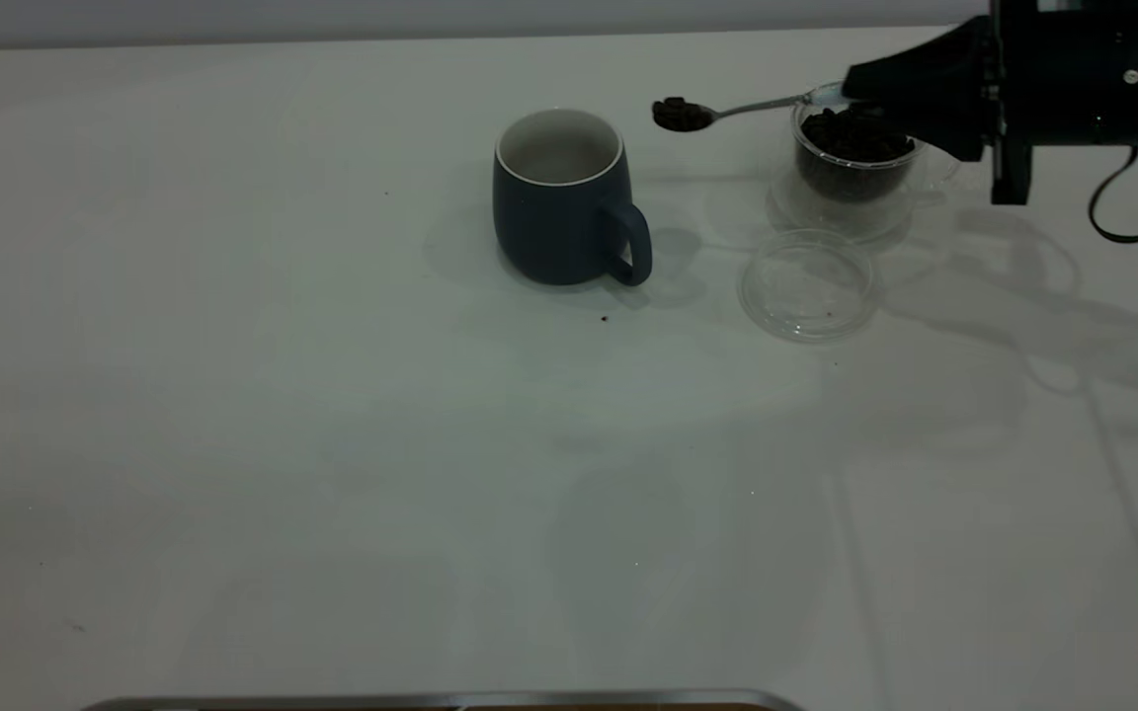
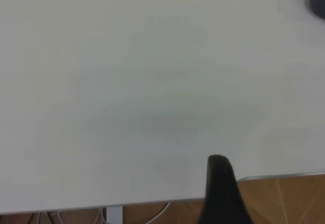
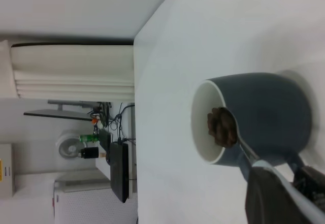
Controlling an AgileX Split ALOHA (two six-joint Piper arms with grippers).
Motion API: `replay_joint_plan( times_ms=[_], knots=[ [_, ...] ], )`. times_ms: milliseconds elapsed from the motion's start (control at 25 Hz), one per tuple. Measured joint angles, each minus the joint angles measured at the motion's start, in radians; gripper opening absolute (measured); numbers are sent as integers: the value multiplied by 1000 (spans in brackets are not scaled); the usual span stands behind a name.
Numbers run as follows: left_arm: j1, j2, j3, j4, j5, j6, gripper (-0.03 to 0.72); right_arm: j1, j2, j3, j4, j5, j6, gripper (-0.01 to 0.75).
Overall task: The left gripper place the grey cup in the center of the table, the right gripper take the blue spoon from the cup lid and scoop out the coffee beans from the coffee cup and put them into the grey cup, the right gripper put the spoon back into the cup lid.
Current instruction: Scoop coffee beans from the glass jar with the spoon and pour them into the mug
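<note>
While the right claw point(image 1: 851, 91) clamps the blue spoon point(image 1: 742, 107) by its handle above the coffee cup point(image 1: 855, 168), its bowl of coffee beans point(image 1: 680, 114) hangs between that and the grey cup point(image 1: 564, 197) mid-desk point(image 1: 332, 444). Cup lid point(image 1: 808, 286) bare, nearer camera. Left claw point(image 2: 223, 193) over desk edge; its opening can't be judged.
</note>
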Motion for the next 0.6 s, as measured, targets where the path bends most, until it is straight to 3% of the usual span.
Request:
replay_joint_plan(
  times_ms=[600],
  knots=[
    [0, 0, 0, 0, 0, 0, 567, 109, 0, -76, -6, -19, 67, 103]
  ],
)
